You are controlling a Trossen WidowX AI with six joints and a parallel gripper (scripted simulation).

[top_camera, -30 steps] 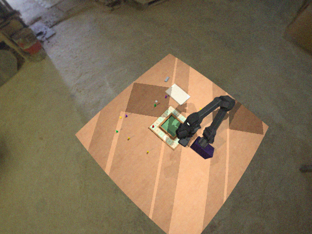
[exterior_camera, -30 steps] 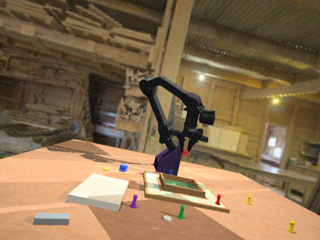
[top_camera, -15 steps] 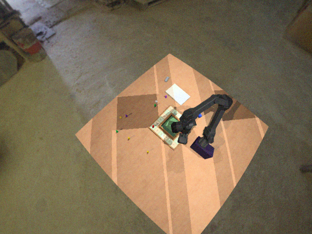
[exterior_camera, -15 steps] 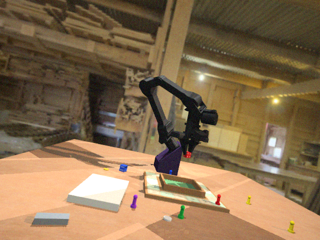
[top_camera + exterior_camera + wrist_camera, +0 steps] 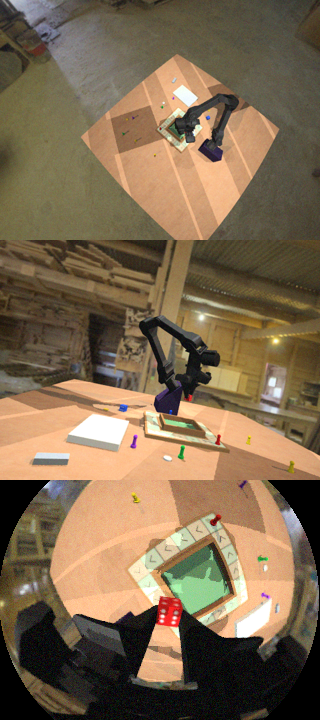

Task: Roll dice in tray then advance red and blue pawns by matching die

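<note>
My gripper (image 5: 188, 398) (image 5: 168, 610) is shut on the red die (image 5: 189, 397) (image 5: 169, 612) and holds it in the air above the board, near the tray's edge. The green-floored tray (image 5: 180, 423) (image 5: 200, 582) (image 5: 172, 128) shows no die in its visible part. The blue die (image 5: 208, 117) (image 5: 123, 407) lies on the table beside the board. The red pawn (image 5: 160, 128) (image 5: 218, 439) (image 5: 215, 520) stands on a corner square of the arrow board (image 5: 155, 431) (image 5: 167, 550). The blue pawn (image 5: 170, 412) stands on the board's side near the arm base; the gripper hides it in the wrist view.
A white block (image 5: 185, 95) (image 5: 99, 431) (image 5: 253, 617) and a grey block (image 5: 174, 80) (image 5: 51, 458) lie beyond the board. Purple (image 5: 134, 441) and green (image 5: 181, 452) pawns and a white disc (image 5: 167, 458) stand or lie near it. Several other small pieces are farther off.
</note>
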